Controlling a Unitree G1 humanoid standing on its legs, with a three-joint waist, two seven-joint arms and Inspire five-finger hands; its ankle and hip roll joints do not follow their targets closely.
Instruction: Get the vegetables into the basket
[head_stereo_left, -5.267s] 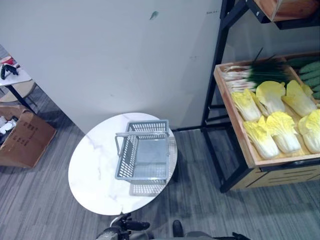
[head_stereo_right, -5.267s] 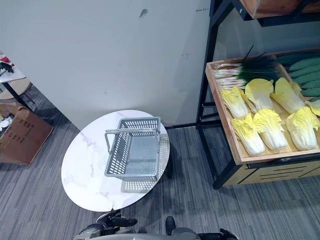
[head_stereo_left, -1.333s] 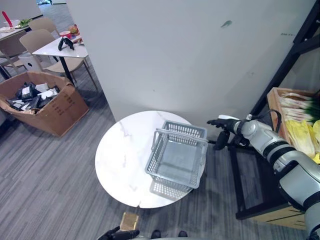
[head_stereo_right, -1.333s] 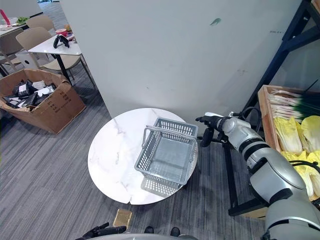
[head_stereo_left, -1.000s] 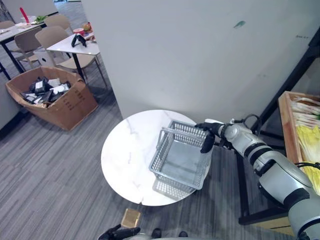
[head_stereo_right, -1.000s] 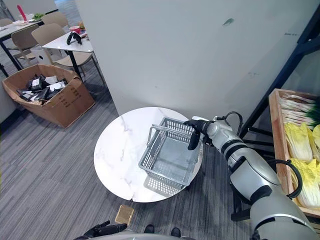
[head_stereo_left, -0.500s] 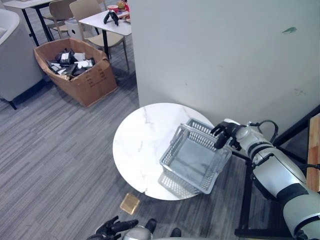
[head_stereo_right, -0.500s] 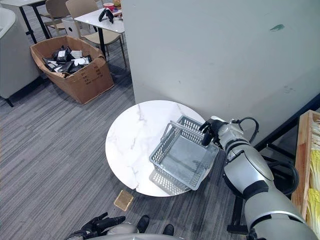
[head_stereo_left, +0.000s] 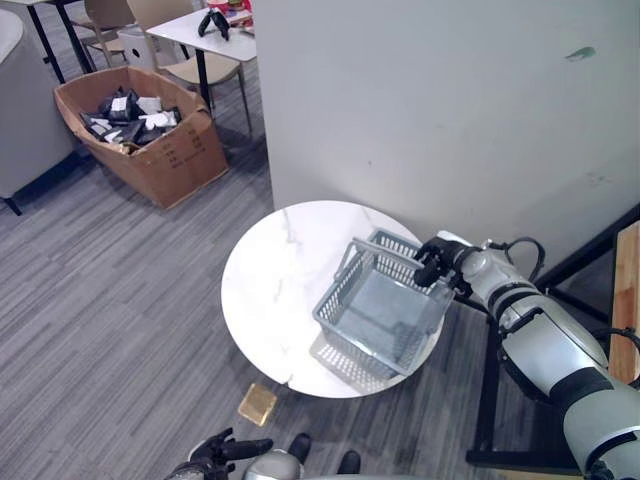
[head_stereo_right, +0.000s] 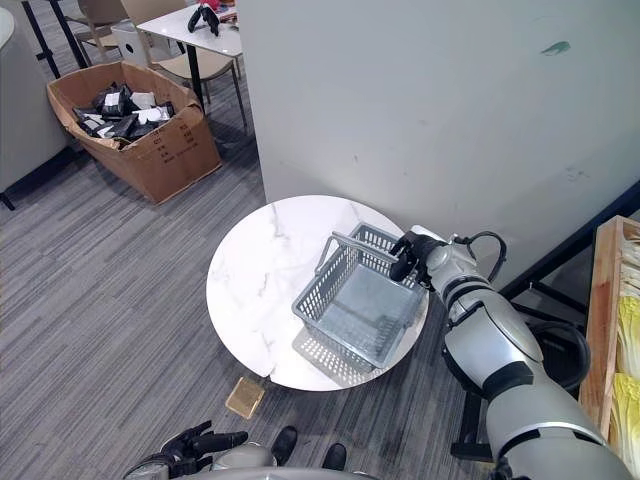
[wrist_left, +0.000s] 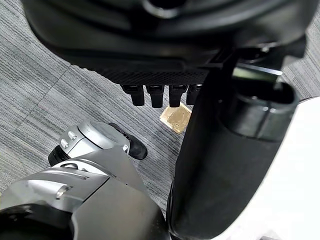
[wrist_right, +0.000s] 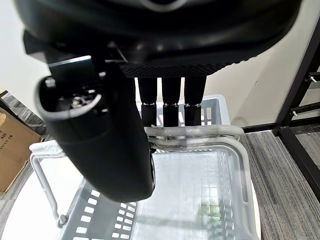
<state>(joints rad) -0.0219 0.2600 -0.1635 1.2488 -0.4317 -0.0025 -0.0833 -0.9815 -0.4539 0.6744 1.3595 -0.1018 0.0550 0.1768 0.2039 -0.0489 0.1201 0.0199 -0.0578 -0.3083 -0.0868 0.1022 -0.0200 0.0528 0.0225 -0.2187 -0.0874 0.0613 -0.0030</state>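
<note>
A grey plastic basket (head_stereo_left: 345, 300) stands empty near the right edge of a round white table (head_stereo_left: 270, 290). My right hand (head_stereo_left: 437, 262) reaches in from the right, its fingers curled over the basket's raised handle (wrist_right: 215, 131) at the far rim. In the right wrist view the thumb (wrist_right: 110, 135) stands in front of the handle, with the basket's mesh floor (wrist_right: 190, 175) beyond. Pale yellow cabbages (head_stereo_right: 628, 330) lie in a wooden crate (head_stereo_right: 603, 310) at the far right. My left hand (head_stereo_left: 222, 449) hangs just above table height, fingers straight and holding nothing.
A black shelf frame (head_stereo_left: 555, 275) stands right of the table, under the crate. A grey wall (head_stereo_left: 420, 110) rises behind the table. An open cardboard box (head_stereo_left: 140, 135) sits at the upper left. On the carpet lies a small tan square (head_stereo_left: 257, 404).
The camera has swung left, taking most of the shelf out of the picture. My right hand came in from the right and closed on the basket's handle; the basket turned and sits nearer the table's right edge.
</note>
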